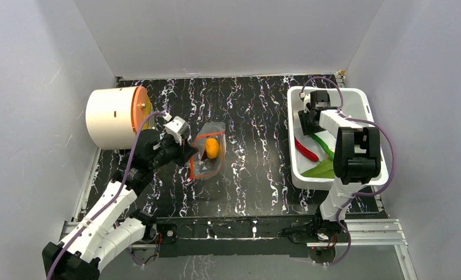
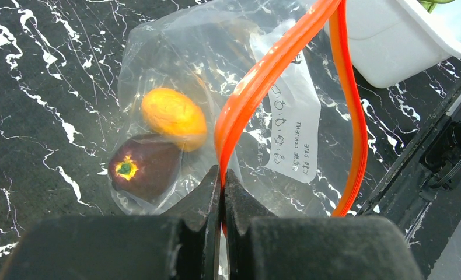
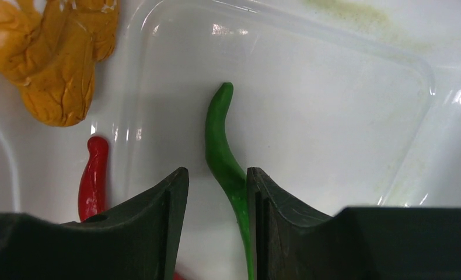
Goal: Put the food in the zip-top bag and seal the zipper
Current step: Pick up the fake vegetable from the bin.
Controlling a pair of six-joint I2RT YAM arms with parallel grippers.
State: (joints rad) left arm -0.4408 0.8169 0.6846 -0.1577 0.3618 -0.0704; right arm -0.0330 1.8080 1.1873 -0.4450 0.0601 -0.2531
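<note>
A cream cylinder [image 1: 111,116] lies on its side at the far left of the black, white-veined marble table [image 1: 257,151], its orange rim [image 1: 139,111] facing right. A white plastic bin [image 1: 362,96] stands at the far right. Plain white walls [image 1: 228,35] enclose the table, and a silver metal rail [image 1: 386,232] runs along its near edge.

two white-and-black arms [image 1: 108,214], purple cables [image 1: 391,156], black jaws
</note>
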